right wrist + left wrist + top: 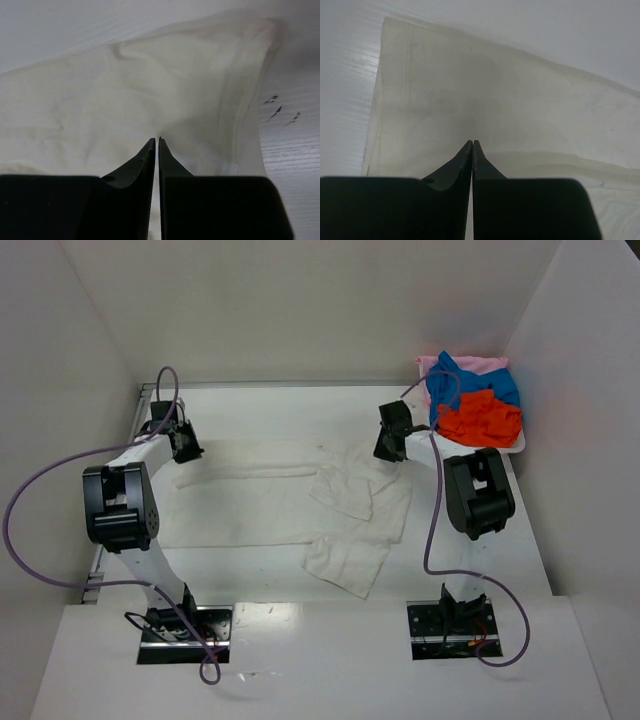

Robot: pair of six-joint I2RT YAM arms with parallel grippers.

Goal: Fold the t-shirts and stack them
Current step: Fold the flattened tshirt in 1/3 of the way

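Note:
A large off-white t-shirt [270,505] lies spread on the white table, partly folded, with a loose flap [345,565] at the near right. My left gripper [186,448] sits at the shirt's far left edge. In the left wrist view its tips [472,142] are shut over the cloth [495,85]. My right gripper [390,450] sits at the far right edge. Its tips [156,140] are shut on the creased cloth [150,85]. Blue [445,390], orange-red [482,418] and pale pink [482,365] shirts are piled at the back right.
The coloured pile lies in a shallow white tray [514,448] against the right wall, just behind the right arm. White walls enclose the table on the left, back and right. Purple cables loop from both arms. Bare table shows beside the shirt [345,75] [290,150].

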